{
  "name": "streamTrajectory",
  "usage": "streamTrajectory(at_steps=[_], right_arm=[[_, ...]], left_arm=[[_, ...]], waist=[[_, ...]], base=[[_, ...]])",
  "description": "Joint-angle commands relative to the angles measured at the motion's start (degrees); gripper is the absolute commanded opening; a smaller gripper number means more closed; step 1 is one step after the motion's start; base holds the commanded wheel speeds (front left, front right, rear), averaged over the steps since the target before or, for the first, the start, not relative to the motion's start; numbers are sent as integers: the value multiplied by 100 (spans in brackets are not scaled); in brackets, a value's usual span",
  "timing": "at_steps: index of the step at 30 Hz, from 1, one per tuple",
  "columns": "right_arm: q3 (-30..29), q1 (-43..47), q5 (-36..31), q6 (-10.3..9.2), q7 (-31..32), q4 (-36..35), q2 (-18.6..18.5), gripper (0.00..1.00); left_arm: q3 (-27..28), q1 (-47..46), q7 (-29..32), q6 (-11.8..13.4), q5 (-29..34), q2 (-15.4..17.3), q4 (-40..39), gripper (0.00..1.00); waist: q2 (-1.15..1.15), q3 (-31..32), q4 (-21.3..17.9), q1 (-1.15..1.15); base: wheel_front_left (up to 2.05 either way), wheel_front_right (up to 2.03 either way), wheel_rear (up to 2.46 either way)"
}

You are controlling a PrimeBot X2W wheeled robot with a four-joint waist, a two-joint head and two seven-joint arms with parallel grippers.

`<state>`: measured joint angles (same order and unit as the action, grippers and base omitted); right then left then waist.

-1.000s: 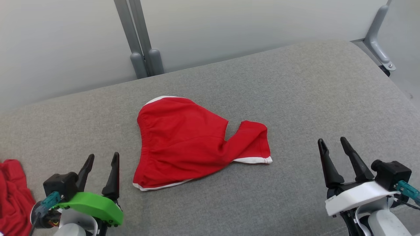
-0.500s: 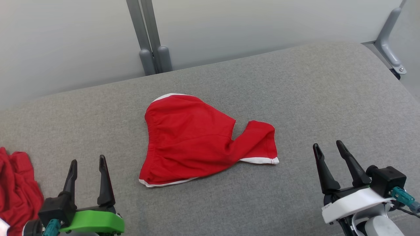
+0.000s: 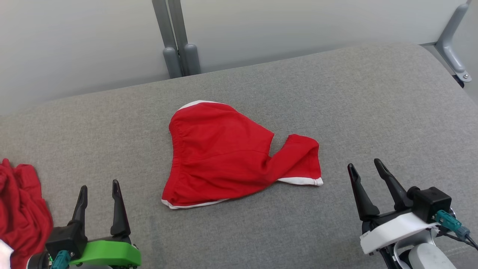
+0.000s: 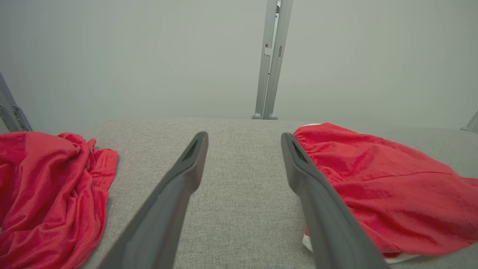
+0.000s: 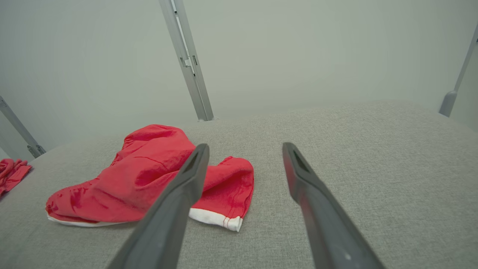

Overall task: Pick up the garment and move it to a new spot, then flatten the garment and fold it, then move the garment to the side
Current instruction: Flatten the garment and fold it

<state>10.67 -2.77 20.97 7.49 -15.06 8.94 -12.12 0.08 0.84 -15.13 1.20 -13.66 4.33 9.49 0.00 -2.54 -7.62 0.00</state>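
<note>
- Left gripper [image 3: 99, 185] and right gripper [image 3: 363, 163] sit at the lower corners, jaws spread, holding nothing.
- Crumpled red shorts [image 3: 224, 153] lie mid-frame on the grey cushion [image 3: 336, 93].
- Lifting likely goes best pinching the white-trimmed edges, not the cushion.

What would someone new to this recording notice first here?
The red garment with white trim, lying rumpled in the middle of the grey padded surface, draws the eye first. Next comes a crumpled red cloth at the surface's left edge. The left gripper and right gripper hover open at the near corners, both apart from the garment.
</note>
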Motion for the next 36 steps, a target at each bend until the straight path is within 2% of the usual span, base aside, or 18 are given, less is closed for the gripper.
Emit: streamTrajectory(at_steps=[1, 15, 18, 26, 36], right_arm=[[20, -49, 10, 0, -17, 21, -33, 100], [70, -113, 67, 0, -17, 38, -70, 100], [187, -190, 233, 1, -16, 7, -36, 100], [760, -615, 595, 1, -17, 738, -275, 100], [1257, -1292, 1347, 1, 560, 1797, -303, 100]], left_arm=[[55, -84, -3, -45, 52, -20, 14, 100], [259, -159, -3, -311, 209, -133, 143, 100], [156, -210, -4, -451, 4, -141, 381, 100], [-281, -753, 148, -664, -185, -131, 1092, 100], [-753, -1296, 1177, -817, -303, 115, 1663, 100]], waist=[[0, 5, 18, 0], [0, -33, 72, 0], [0, -106, 76, 0], [0, -369, 144, 0], [0, -762, 242, 0]], base=[[0, 0, 0], [0, 0, 0], [0, 0, 0], [0, 0, 0], [0, 0, 0]])
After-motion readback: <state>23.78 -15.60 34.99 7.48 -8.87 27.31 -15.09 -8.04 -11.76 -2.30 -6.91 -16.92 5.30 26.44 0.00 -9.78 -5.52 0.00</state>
